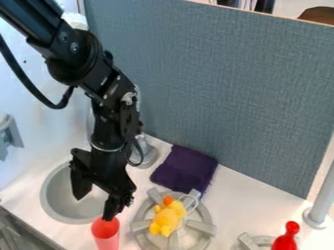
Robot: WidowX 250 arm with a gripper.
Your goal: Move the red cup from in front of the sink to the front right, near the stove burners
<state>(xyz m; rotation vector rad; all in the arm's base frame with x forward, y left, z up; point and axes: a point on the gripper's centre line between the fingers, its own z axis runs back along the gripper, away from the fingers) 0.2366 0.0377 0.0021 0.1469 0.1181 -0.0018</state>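
- We see a black robot arm (88, 56) coming in from the upper left, its hand (93, 209) hanging low over the front of a round grey sink (55, 201).
- We see the hand open, its two fingers spread apart and holding nothing between them.
- We find a pink cup (106, 238) upright at the bottom edge, right under one fingertip; we cannot tell whether they touch.
- To the cup's right, we see a yellow toy (168, 220) with an orange tip, lying on a grey burner (199, 226).
- Behind the burner, we see a folded dark purple cloth (184, 168) on the white desk (242, 195), beside a grey faucet (146, 152).
- At lower right, we see a red, round-topped object (285, 239) by a second burner (248, 241).
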